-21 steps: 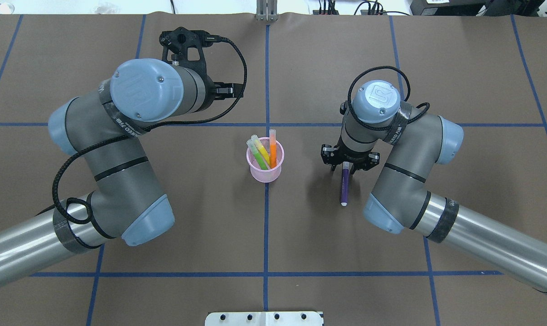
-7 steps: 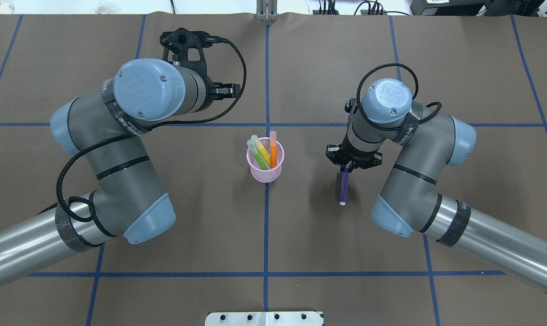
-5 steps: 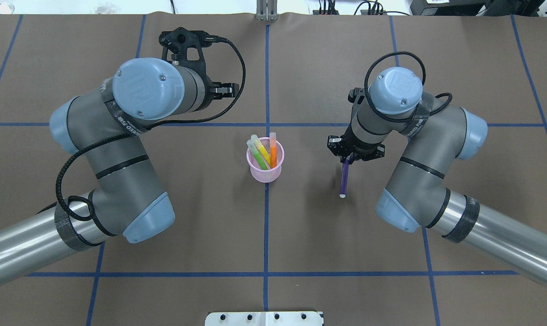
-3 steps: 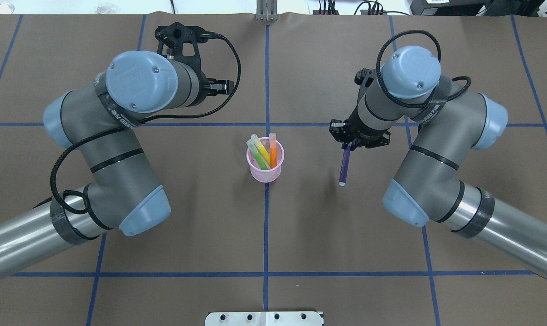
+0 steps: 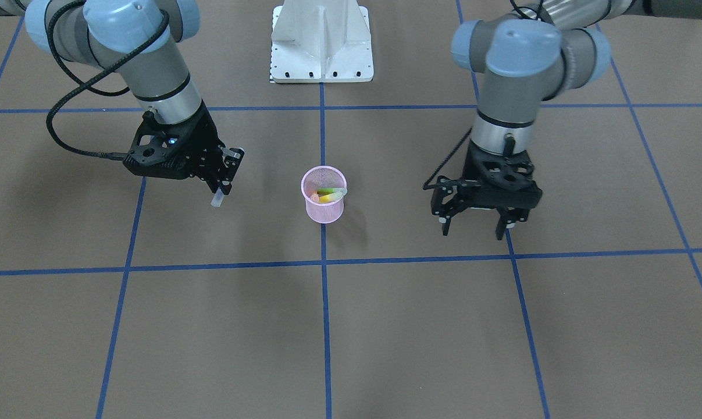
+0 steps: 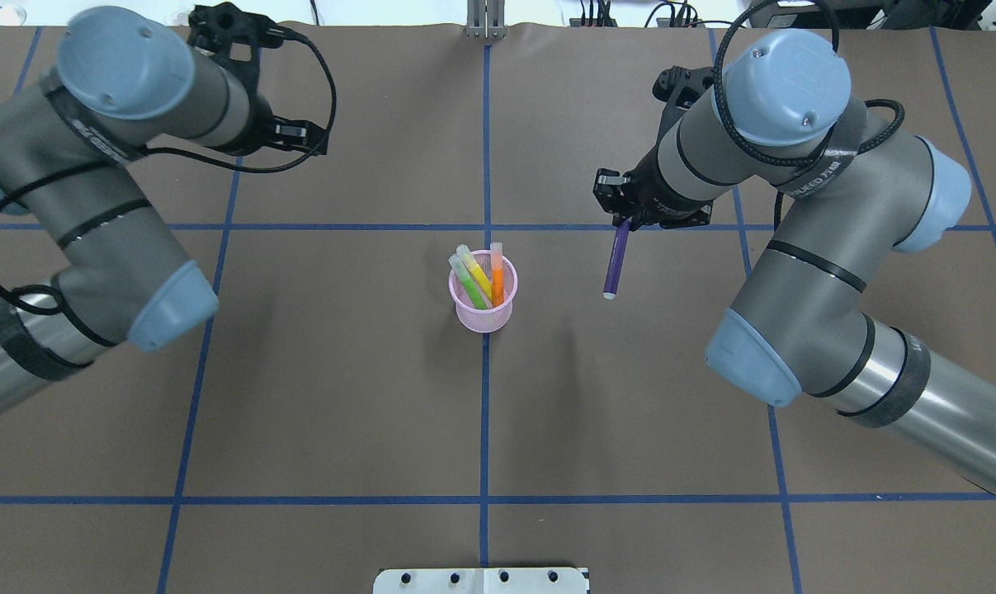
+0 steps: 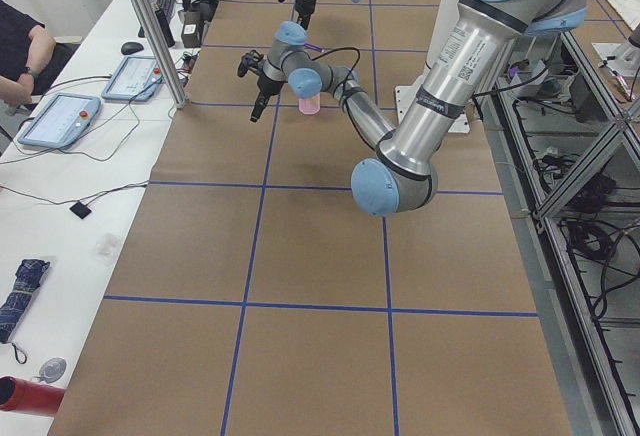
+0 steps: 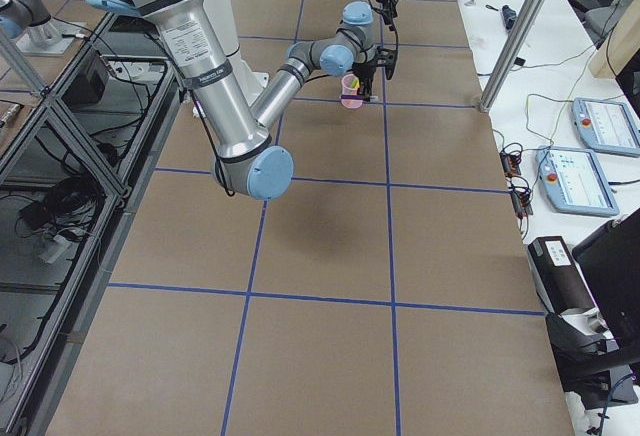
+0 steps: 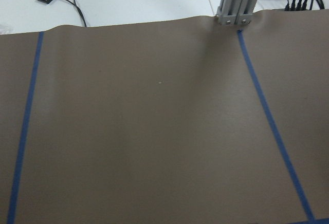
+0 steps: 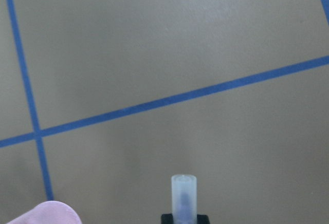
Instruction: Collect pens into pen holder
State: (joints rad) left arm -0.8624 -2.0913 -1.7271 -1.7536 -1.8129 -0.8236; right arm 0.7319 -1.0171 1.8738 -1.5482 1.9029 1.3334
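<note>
Centred on the brown bench (image 6: 341, 396), on a blue tape line, stands the pen holder (image 6: 483, 313), a small pink mesh cup with a solid rim. Three slim sticks lean inside it, pale caps up: an orange pen (image 6: 497, 279), a yellow pen (image 6: 479, 278) and a green pen (image 6: 470, 289). To the holder's right, the right arm (image 6: 803, 272) bends at the elbow and tips its wrist toward the cup. The right gripper (image 6: 625, 223) has its fingers pinching the purple pen (image 6: 615, 262) by its upper end, so the barrel hangs slanted below them, pale cap lowest, near the holder but apart from it. Well to the holder's left, the left gripper (image 5: 473, 233) points down, fingers spread wide.
</note>
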